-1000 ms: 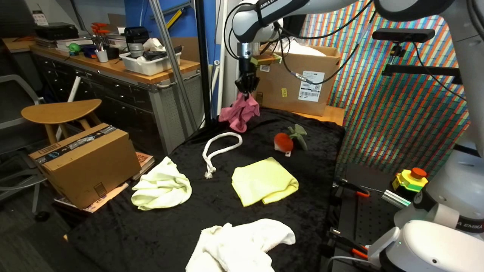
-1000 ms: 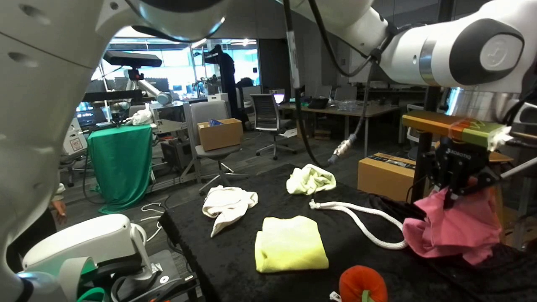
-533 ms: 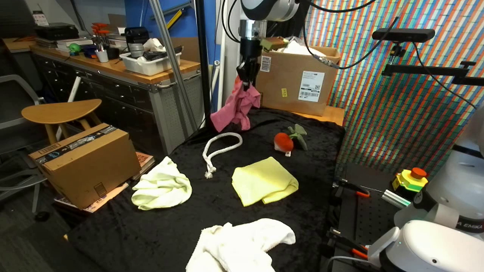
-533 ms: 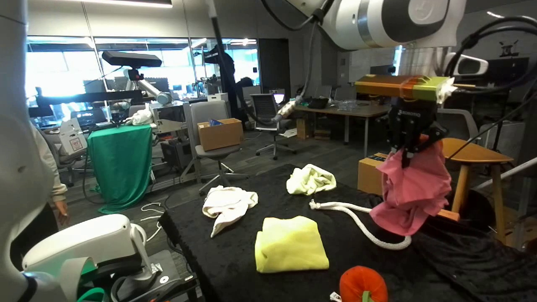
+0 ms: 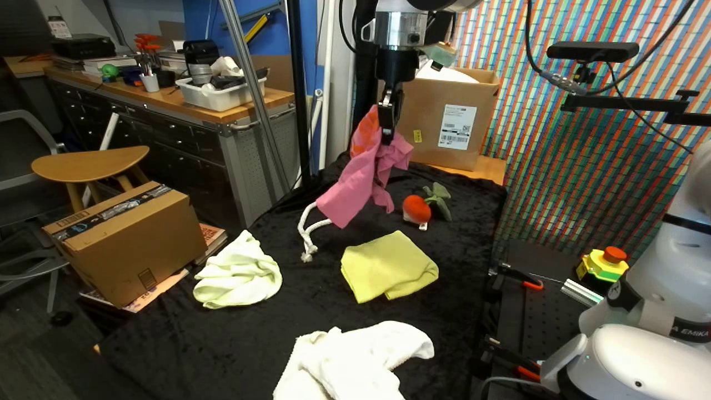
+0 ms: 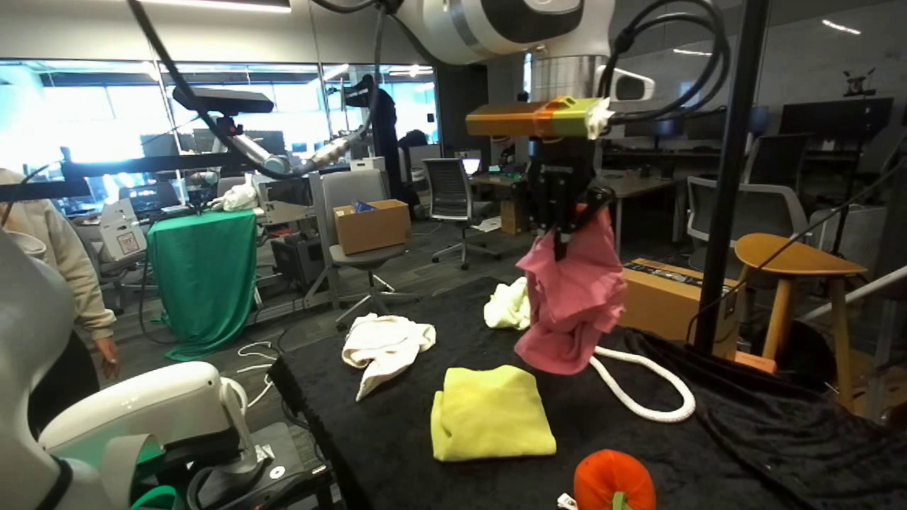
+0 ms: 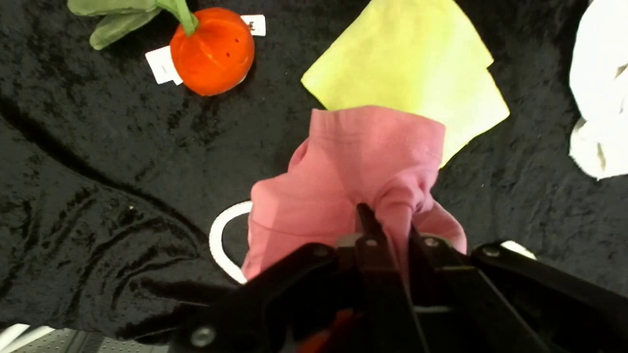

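Note:
My gripper [image 5: 387, 136] is shut on a crumpled pink cloth [image 5: 355, 183] with an orange patch. The cloth hangs above the black-covered table. In the wrist view, a fold of the pink cloth [image 7: 368, 142] is pinched between the fingers [image 7: 390, 220]. Below it, a white rope loop [image 6: 655, 415] is partly hidden by the cloth in both exterior views. A folded yellow cloth [image 5: 389, 266] lies flat nearby, and an orange-red plush [image 5: 416, 209] with green leaves lies beside it. A pale green cloth [image 5: 239, 278] and a white cloth [image 5: 355, 361] lie crumpled farther off.
The table has a black velvet cover [image 5: 250, 344]. A large cardboard box [image 5: 439, 122] stands behind its far end. A black upright post [image 6: 733, 177] rises beside the table. Another cardboard box [image 5: 130, 239] and a wooden stool [image 5: 91, 164] stand off the edge.
My gripper has lifted the pink cloth and carried it from the table's edge inward, over the rope. The cloth hangs longer now. The other things on the table have not moved.

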Robot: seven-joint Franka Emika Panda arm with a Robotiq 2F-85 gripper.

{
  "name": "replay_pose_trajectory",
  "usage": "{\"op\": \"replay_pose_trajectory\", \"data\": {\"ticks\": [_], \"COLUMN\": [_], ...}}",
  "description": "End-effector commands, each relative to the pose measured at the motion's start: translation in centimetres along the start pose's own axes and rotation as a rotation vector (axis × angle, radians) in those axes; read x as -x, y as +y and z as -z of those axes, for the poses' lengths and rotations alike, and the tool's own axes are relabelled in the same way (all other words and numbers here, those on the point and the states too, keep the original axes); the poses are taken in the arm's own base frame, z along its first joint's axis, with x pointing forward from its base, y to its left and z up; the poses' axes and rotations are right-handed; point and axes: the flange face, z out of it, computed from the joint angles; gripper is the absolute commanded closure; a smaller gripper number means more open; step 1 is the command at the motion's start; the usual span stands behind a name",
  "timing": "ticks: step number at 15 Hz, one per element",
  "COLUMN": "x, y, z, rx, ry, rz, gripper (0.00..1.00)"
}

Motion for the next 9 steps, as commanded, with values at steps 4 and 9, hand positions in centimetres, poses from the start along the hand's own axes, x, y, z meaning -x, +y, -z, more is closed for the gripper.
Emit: {"op": "replay_pose_trajectory", "data": {"ticks": [4,9], "x": [2.8,0.8], "y": [-6.3,-7.7], "z": [-1.2,-3.3], "rx": [0.101,0.166], "ry": [0.018,0.065], "rz": [0.108,-0.013], "gripper": [0.93,0.93]}}
